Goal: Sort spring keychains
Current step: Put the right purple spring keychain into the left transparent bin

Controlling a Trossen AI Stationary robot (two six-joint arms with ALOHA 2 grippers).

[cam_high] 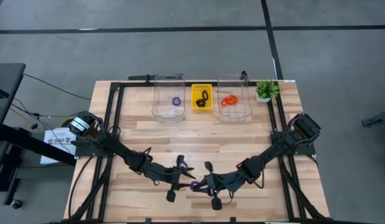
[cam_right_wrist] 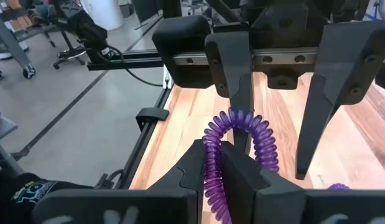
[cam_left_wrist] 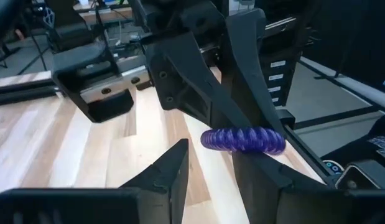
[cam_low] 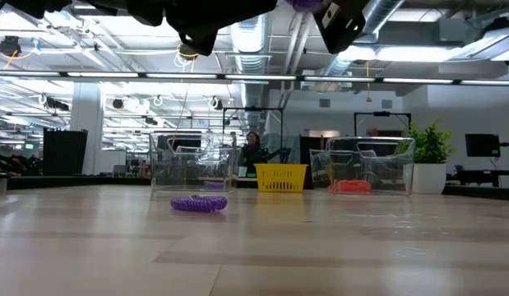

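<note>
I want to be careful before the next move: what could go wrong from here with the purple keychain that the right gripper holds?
1. The right gripper pinches only a thin part of the purple keychain, so the springy coil could slip out.
2. The left gripper is open beside it. If the right one lets go too early, the coil may drop to the table.

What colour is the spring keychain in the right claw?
Purple: the coiled spring keychain pinched in the right claw shows best in the right wrist view.

No legible text or labels
</note>
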